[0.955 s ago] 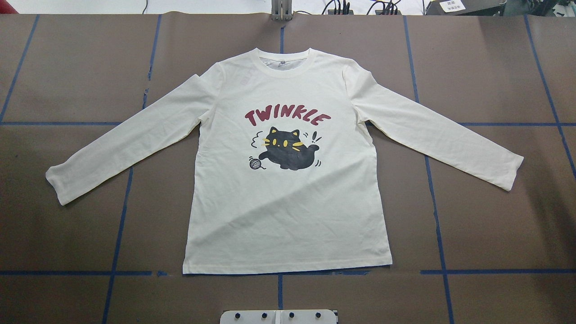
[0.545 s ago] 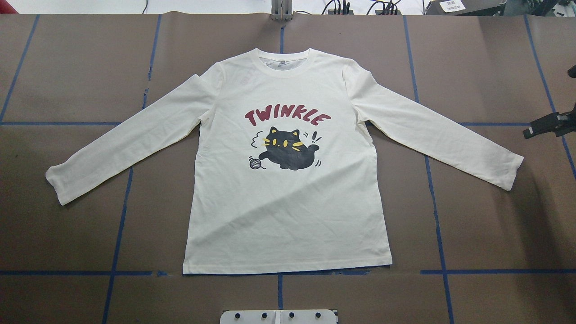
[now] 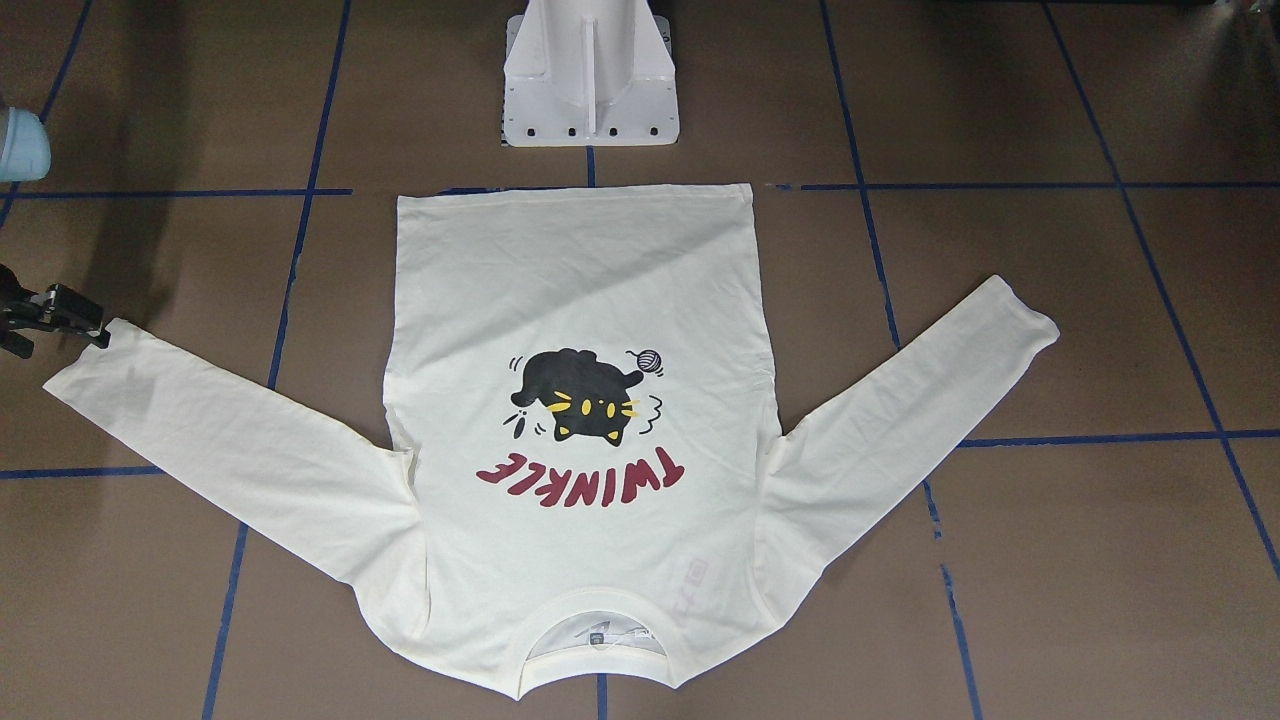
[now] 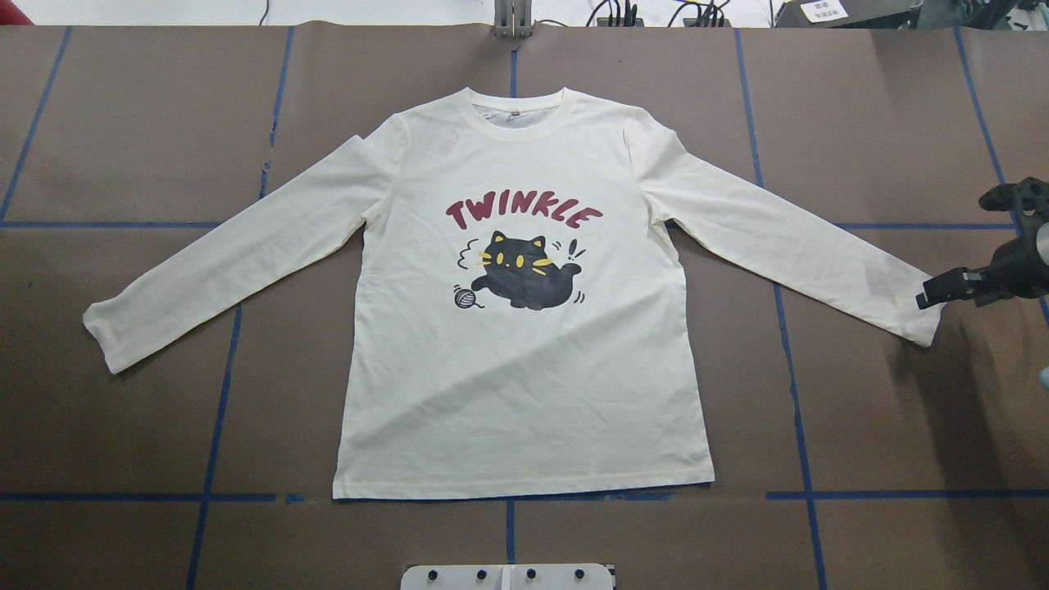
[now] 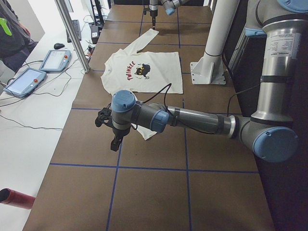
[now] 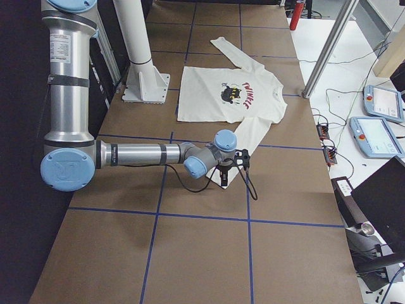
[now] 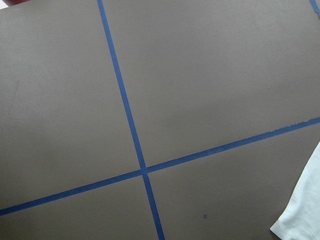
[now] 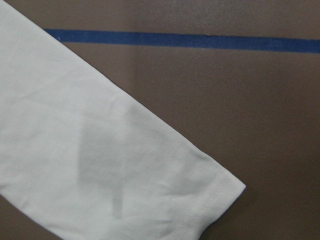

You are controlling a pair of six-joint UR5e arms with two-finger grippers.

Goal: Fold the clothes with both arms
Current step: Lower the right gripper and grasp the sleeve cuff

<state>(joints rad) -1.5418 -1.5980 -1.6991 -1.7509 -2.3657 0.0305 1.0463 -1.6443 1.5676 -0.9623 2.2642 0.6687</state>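
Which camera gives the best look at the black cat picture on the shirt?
The overhead exterior view: the cat print sits upright and unobstructed on the shirt. The front-facing view shows it upside down; both side views show it small; the wrist cameras miss it.

L gripper (image 5: 114, 143) hangs high & R gripper (image 4: 928, 296) low, pointing down.

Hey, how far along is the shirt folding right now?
Done: nothing is folded. The shirt lies flat, print up, with both sleeves spread.
Under way: the right gripper is at the right-side cuff. The left gripper hangs beside the left-side cuff, over bare table. No grip is visible on either cuff.
Left: every fold.
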